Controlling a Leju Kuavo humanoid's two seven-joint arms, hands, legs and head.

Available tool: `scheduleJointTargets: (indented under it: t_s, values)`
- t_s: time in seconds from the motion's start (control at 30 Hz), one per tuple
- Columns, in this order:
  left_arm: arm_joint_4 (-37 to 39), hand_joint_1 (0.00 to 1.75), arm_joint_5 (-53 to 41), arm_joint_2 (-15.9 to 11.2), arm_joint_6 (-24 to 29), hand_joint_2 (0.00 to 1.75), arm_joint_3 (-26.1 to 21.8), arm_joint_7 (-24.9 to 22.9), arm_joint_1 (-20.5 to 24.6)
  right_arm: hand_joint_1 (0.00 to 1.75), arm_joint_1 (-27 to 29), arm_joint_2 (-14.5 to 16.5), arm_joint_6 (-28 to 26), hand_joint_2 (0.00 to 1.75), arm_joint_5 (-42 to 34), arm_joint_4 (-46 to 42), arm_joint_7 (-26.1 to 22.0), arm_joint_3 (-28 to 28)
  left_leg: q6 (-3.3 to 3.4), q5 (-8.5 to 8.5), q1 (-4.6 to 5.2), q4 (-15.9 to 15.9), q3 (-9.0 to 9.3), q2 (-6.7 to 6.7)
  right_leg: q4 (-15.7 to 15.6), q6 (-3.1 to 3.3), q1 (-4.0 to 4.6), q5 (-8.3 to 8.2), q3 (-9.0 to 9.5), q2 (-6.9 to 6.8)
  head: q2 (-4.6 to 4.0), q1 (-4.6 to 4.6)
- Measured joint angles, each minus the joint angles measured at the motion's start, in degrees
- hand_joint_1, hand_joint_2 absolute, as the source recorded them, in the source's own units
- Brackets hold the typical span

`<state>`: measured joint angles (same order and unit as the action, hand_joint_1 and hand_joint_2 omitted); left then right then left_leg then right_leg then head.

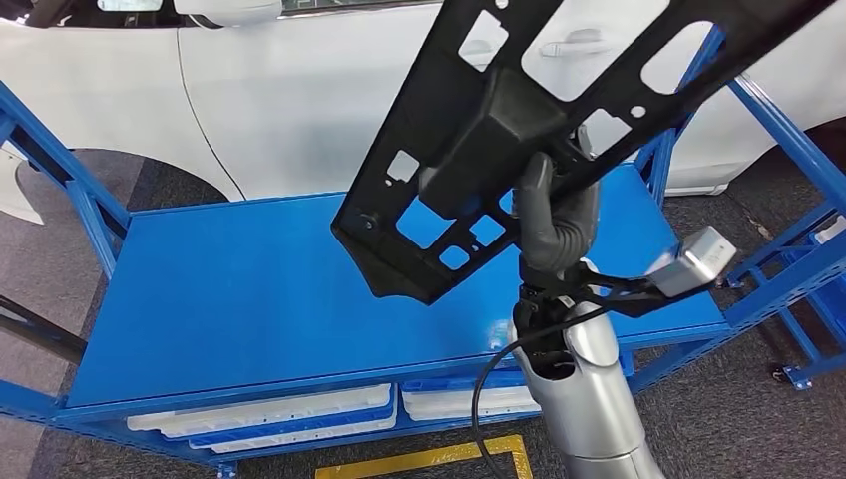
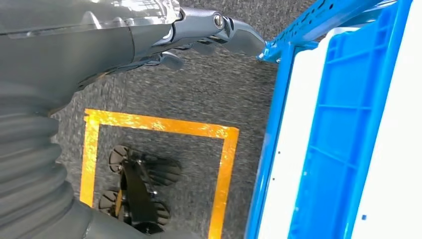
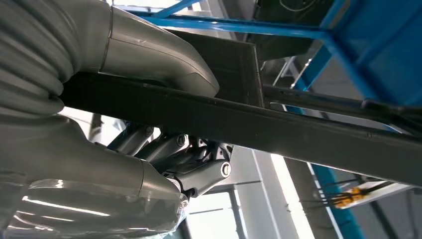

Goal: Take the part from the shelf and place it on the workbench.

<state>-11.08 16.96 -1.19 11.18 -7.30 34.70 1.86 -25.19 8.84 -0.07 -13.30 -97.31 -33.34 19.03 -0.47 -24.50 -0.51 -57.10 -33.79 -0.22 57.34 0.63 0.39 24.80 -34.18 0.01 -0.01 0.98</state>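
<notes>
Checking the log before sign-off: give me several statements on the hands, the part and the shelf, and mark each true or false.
1. The right robot hand grips the flat black plastic panel with cut-outs. True.
2. The panel lies flat on the blue metal shelf top. False: it is held tilted above it.
3. The left robot hand holds a tool. False: it holds nothing, hanging over grey floor.
4. White trays in blue crates sit under the shelf top. True.
</notes>
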Motion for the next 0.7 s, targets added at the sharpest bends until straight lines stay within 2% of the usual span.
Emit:
scheduleJointTargets:
  t_s: [0.17,0.27,0.47,0.57,0.6,0.63,0.7]
  values:
    - [0.00,0.00,0.02,0.17,-0.01,1.75,-0.90,0.15,0.00,1.75,1.23,-1.29,0.20,1.75,-0.37,-3.86,0.01,-0.72,0.00,0.01,0.00,0.00,0.02,0.00,0.00,-0.01,0.01,-0.02,0.00,0.00,-0.01,0.00]
    - [0.00,0.00,-0.38,0.25,-0.37,1.75,-1.19,-1.00,0.01,1.75,1.57,-1.90,2.07,1.75,-0.89,-5.03,-0.22,-0.81,0.08,-0.03,0.03,-0.10,0.00,0.00,-0.02,-0.07,-0.04,-0.05,0.01,0.00,-0.01,0.01]
    - [0.00,0.00,-1.92,0.29,2.08,1.75,-1.20,-6.13,-0.06,1.75,2.02,-4.14,9.87,1.75,-3.87,-9.27,0.41,-1.25,0.64,-0.33,0.17,-0.58,-0.21,-0.01,-0.01,-0.51,-0.16,-0.03,0.05,-0.01,-0.01,0.01]
    - [0.00,0.00,-2.39,0.32,4.26,1.75,-1.20,-9.99,-0.13,1.75,2.18,-5.02,12.62,1.75,-3.57,-11.94,0.99,-1.28,1.14,0.03,0.11,-0.21,-0.07,0.04,-0.03,-1.07,-0.30,-0.04,0.18,-0.01,0.00,0.02]
    - [0.00,0.00,-2.44,0.35,4.73,1.75,-1.20,-11.12,-0.13,1.75,2.17,-5.41,13.14,1.75,-3.40,-12.63,1.07,-1.27,1.36,0.38,-0.05,0.23,0.12,0.10,0.41,-1.33,-0.31,0.46,0.10,-0.01,0.00,0.00]
    - [0.00,0.00,-2.49,0.39,5.08,1.75,-1.20,-12.00,-0.12,1.75,2.14,-5.90,13.49,1.75,-3.36,-13.08,1.02,-1.27,1.58,0.72,-0.24,0.67,0.25,0.18,1.84,-1.58,-0.32,1.69,-0.43,0.01,0.00,-0.03]
    - [0.00,0.00,-2.73,0.44,5.71,1.75,-1.20,-13.22,-0.11,1.75,2.15,-7.14,14.13,1.75,-3.75,-13.39,0.48,-1.29,1.84,1.14,-0.40,1.01,0.18,0.28,8.37,-2.12,-0.55,5.86,-3.07,0.02,0.01,-0.12]
